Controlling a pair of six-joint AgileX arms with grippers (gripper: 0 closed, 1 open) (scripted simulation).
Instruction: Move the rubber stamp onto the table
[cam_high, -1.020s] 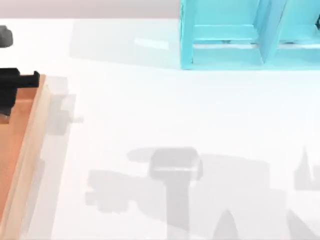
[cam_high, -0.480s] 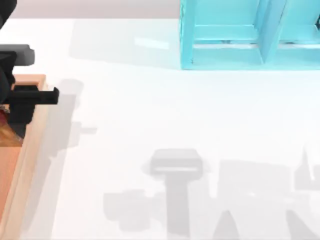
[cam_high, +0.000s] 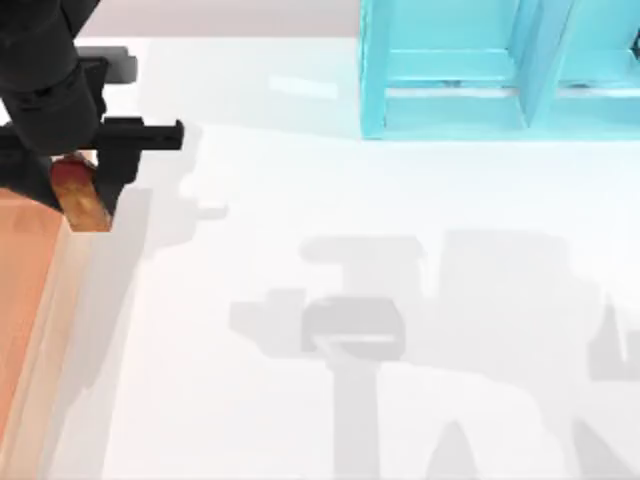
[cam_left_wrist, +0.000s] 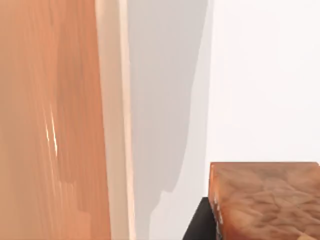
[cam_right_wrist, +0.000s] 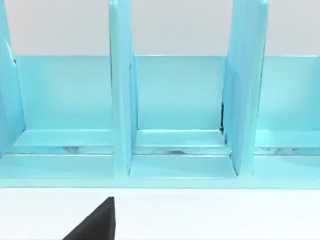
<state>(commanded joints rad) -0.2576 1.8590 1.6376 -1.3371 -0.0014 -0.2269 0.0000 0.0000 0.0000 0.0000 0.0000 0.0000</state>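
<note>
The rubber stamp (cam_high: 88, 207), a tan wooden block with a red top, hangs in my left gripper (cam_high: 76, 168), which is shut on it. It sits above the far right corner of the orange-brown tray (cam_high: 25, 290), right at the edge of the white table (cam_high: 400, 200). The left wrist view looks down past the stamp's wooden body (cam_left_wrist: 265, 200) and one black finger (cam_left_wrist: 199, 227), with the tray wall (cam_left_wrist: 112, 125) on one side and the bare table (cam_left_wrist: 260, 75) on the other. A dark fingertip (cam_right_wrist: 95, 225) of my right gripper faces the shelf.
A light blue shelf unit (cam_high: 450, 70) stands at the back right of the table; its open compartments (cam_right_wrist: 177, 100) face the right wrist camera. The tray lies along the table's left side. Arm shadows fall over the middle and front of the table.
My left gripper has risen and moved right and towards the back, bringing the stamp from over the tray into view at the tray's right edge. The shadows on the table have shifted.
</note>
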